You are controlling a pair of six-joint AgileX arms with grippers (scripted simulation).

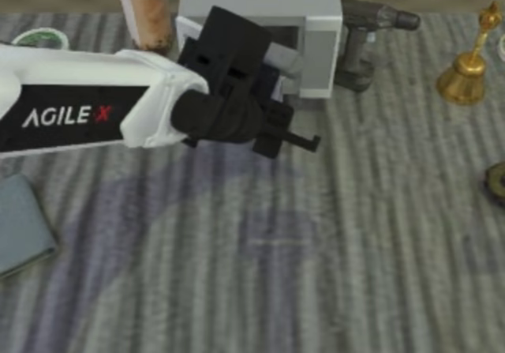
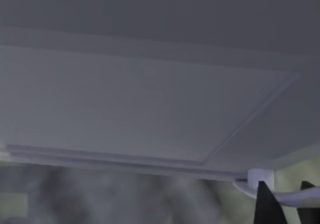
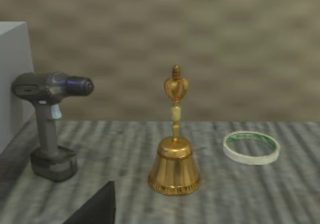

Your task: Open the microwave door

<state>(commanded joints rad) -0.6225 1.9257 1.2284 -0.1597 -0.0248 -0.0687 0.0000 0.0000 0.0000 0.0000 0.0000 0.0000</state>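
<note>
Currently logged, far edge of table at centre: microwave, silver-grey, boxed. Microwave door stands partly swung out from the front, mostly hidden under the left arm in the top view; the left wrist view is filled by its pale window panel.

Left gripper: low in front of the door. Fingertips show dark on either side of the thin handle strip; they appear closed on it, though only a corner shows.

Right gripper: parked off the top view's right side, only a dark corner visible; finger state cannot be told.

Risks, as judged:
- Thin handle may slip from the pads if the pull departs from the hinge arc.
- A hard pull could drag the microwave along the table.
- Power drill stands just beside the microwave's right wall and could be knocked if the body shifts.

Surface: grey striped cloth-like table, shadowed under the arm.

Surroundings: orange-filled jar at left of microwave; gold bell, tape roll at far right; grey pad at near left. Blurred tan backdrop.
</note>
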